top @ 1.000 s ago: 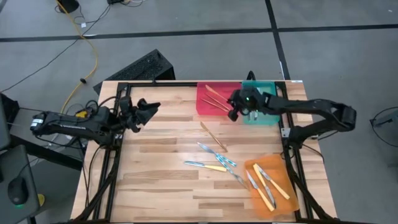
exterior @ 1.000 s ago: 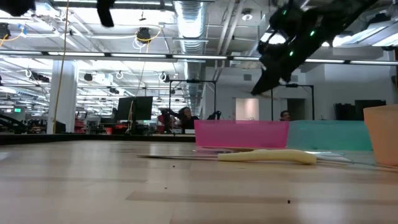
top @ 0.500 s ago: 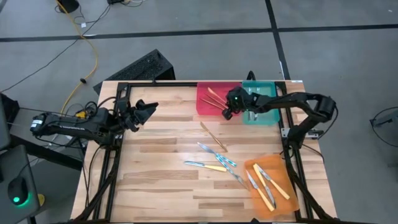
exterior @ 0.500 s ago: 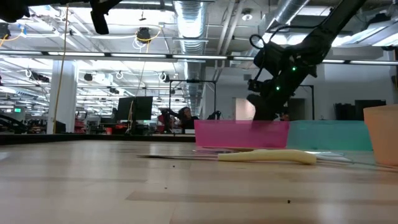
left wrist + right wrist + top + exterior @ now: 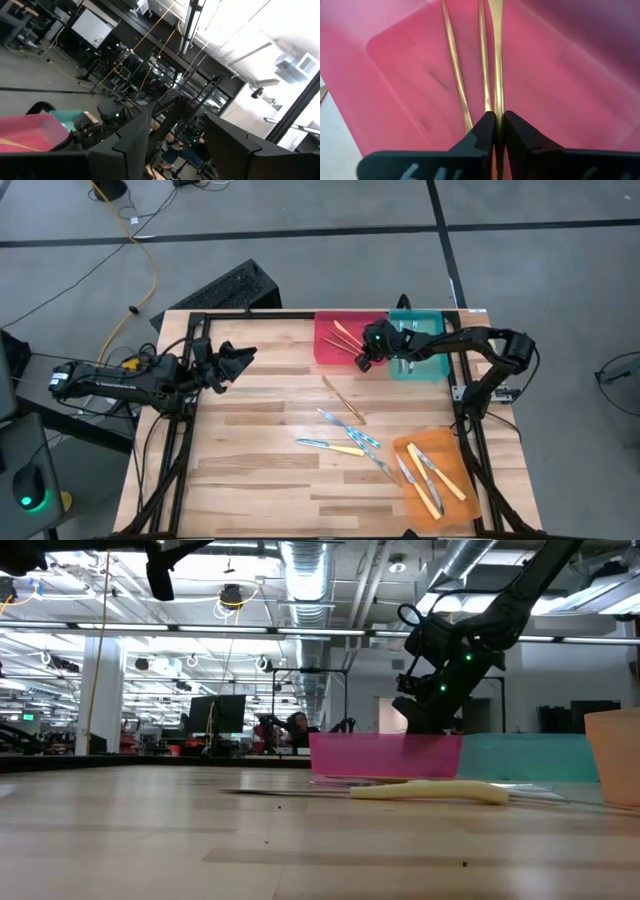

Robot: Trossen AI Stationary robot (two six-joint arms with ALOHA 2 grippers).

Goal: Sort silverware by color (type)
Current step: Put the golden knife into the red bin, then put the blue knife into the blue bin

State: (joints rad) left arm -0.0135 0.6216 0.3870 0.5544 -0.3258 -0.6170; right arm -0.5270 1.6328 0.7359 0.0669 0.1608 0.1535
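Note:
My right gripper [image 5: 364, 360] is down inside the red tray [image 5: 332, 350], shut on a thin tan stick [image 5: 496, 60]. Two more tan sticks [image 5: 454, 65] lie on the tray floor beside it. In the low view the tray wall [image 5: 385, 755] hides the fingertips. On the bare table lie a tan stick [image 5: 343, 398], light-blue-handled pieces [image 5: 348, 427] and a yellow-handled knife [image 5: 348, 450]. Yellow-handled knives [image 5: 432, 480] lie in the orange tray. My left gripper [image 5: 240, 358] hangs open above the table's left side, touching nothing. My right gripper pinches one tan stick [image 5: 498, 112] between its two fingers [image 5: 487, 131], which lie along it. The fingers slant down into the red tray from the table's right side. The stick runs forward from them, next to the two other sticks; I cannot tell whether it touches the tray floor.
A teal tray [image 5: 425, 365] stands right of the red one, under my right arm. The orange tray [image 5: 405, 448] sits at the near right corner. The table's left half [image 5: 250, 460] is bare wood. The room behind holds desks and monitors.
My right gripper has come down from above the trays into the red tray and moved slightly toward the table's left edge, carrying the tan stick. During the last half second it has hardly moved.

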